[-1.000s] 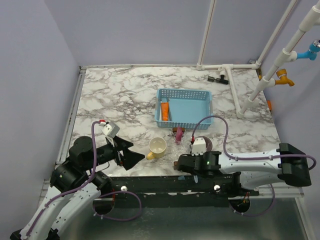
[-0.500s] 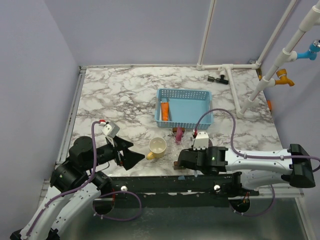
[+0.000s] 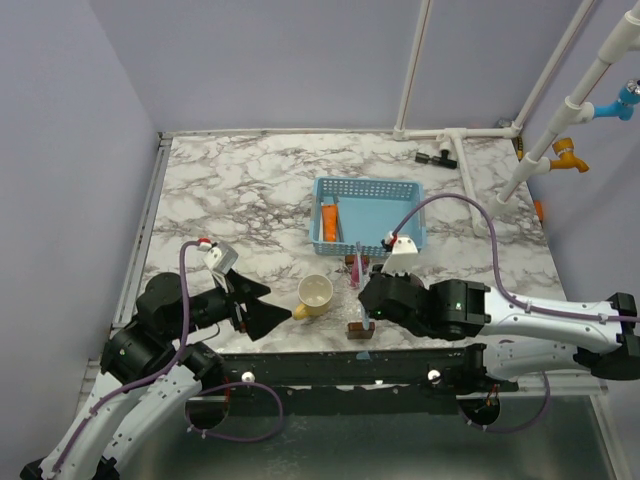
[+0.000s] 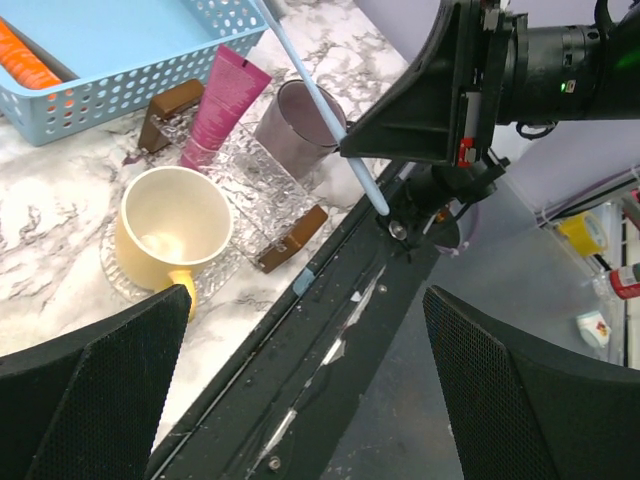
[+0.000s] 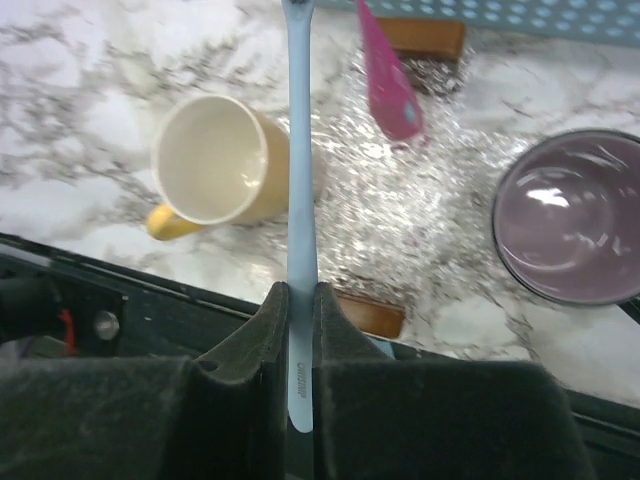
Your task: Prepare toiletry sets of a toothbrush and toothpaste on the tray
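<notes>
"So, what did the right gripper (image 5: 300, 300) have just then?"

"It was pinched tight on the butt end of the toothbrush (image 5: 298, 180), over the near edge of the table. The left gripper (image 3: 262, 316) gaped wide with nothing in it, out past the yellow mug (image 5: 215, 160) at about nine o'clock."

"Which way did the brush lie?"

"Straight out from the fingers, call that twelve o'clock. Its shaft ran over the glass tray (image 5: 430, 235) toward the blue basket (image 3: 367, 183). The pink toothpaste tube (image 5: 388, 85) stood upright on that tray at about one o'clock, just beside the shaft. The mug sat at eleven, the purple cup (image 5: 570, 215) at two."

"So the right arm was the one to finish it?"

"I'd judge so. It was right over the tray, and a small swing toward one o'clock and a lowering looked enough to lay brush beside tube."

"And the brush itself?"

"Pale blue, slim and straight, with tiny lettering by the grip. Its head ran out of the wrist view, so I couldn't see the bristles."
</notes>
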You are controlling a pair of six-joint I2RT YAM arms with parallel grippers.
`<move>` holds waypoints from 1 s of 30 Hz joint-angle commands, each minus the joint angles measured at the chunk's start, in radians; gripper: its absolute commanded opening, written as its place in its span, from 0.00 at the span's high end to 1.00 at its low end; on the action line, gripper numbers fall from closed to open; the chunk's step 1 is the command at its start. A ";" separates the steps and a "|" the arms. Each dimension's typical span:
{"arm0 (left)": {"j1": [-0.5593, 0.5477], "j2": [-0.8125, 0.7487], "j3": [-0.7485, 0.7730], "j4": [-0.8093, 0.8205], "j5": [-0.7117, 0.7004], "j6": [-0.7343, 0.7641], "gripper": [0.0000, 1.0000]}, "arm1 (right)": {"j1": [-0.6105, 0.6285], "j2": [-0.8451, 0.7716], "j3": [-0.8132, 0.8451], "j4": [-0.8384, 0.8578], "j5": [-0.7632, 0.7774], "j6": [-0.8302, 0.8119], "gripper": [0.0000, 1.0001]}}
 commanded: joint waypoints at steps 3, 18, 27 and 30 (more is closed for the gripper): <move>0.005 0.001 -0.008 0.054 0.082 -0.068 0.01 | 0.007 -0.038 0.032 0.326 0.022 -0.187 0.99; 0.005 -0.033 -0.103 0.440 0.281 -0.341 0.01 | 0.006 -0.006 -0.013 0.987 -0.215 -0.326 0.99; 0.006 0.018 -0.112 0.619 0.331 -0.428 0.06 | 0.007 0.057 -0.024 1.158 -0.364 -0.294 0.99; 0.005 0.025 -0.116 0.686 0.348 -0.455 0.11 | 0.007 0.066 -0.036 1.200 -0.387 -0.287 0.99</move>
